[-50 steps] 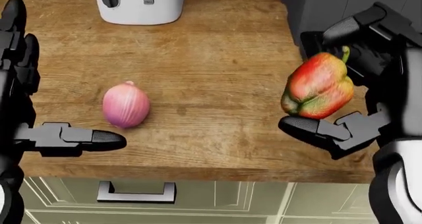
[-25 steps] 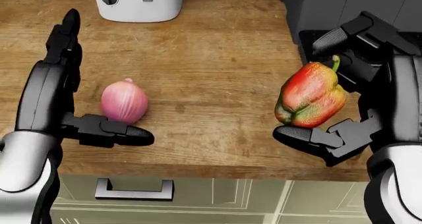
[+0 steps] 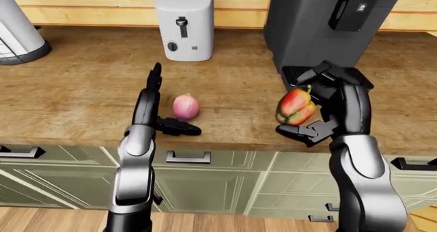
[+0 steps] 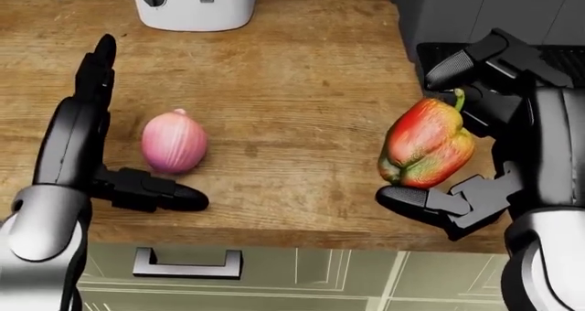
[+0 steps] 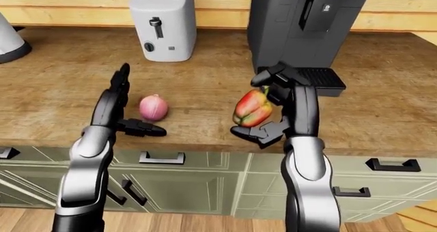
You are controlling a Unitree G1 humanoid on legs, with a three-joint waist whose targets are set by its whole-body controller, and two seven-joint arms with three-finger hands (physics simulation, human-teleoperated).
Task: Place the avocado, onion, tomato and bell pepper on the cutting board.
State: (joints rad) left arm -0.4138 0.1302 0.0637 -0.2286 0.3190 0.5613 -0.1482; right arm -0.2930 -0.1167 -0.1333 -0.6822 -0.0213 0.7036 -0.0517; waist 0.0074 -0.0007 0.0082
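head view: left hand [image 4: 101,153] has moved in beside the pink-red round onion [image 4: 173,143], fingers open, not gripping. right hand [image 4: 489,153] still clasps the red-green bell pepper [image 4: 426,145] above the wooden counter [image 4: 302,105].
left-eye view: no cutting board visible; both placements pending.

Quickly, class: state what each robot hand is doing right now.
Left hand: open, beside the onion, not gripping it.
Right hand: closed around the bell pepper.
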